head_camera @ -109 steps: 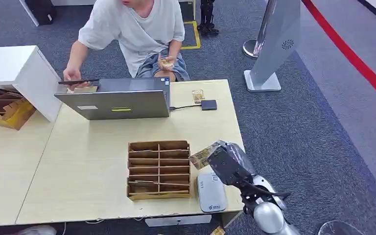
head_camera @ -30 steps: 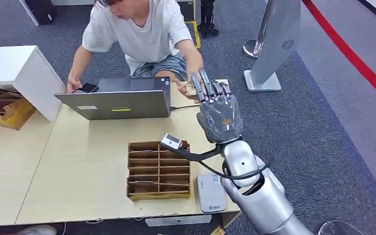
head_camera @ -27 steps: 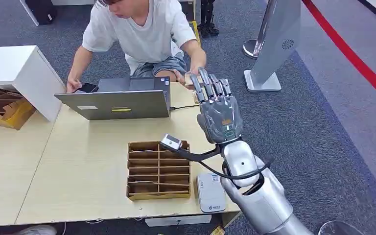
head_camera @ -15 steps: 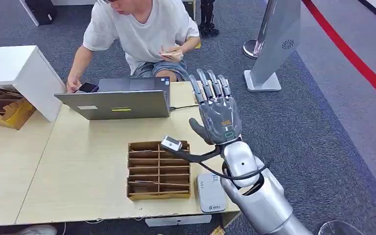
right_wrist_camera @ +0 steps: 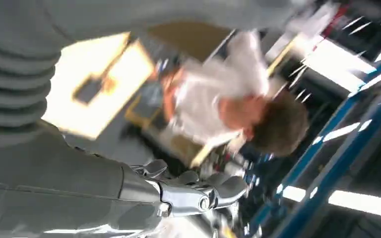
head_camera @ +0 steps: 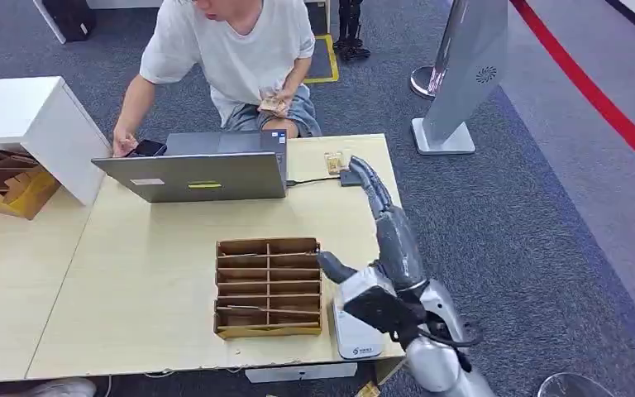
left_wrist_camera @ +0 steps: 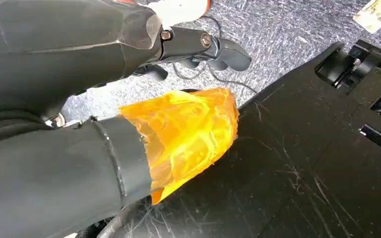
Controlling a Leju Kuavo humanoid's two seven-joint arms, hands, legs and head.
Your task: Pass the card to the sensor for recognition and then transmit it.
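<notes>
Pale wooden table (head_camera: 157, 273), head view: right hand (head_camera: 380, 240) has risen, fingers straight, apart, holding nothing, above white card sensor (head_camera: 354, 331) beside cardboard organizer (head_camera: 268, 286). Card (head_camera: 274, 104) now in person's hand beyond laptop (head_camera: 194, 172): handover looks done.

Left wrist view: left hand (left_wrist_camera: 104, 54) over carpet, fingers open.

Right wrist view: blurred; right hand's fingers (right_wrist_camera: 198, 191) extended, person beyond.

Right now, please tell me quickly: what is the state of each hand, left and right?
Left hand: open; its wrist view shows no object in it.
Right hand: open, fingers stretched out over the table, holding nothing.
</notes>
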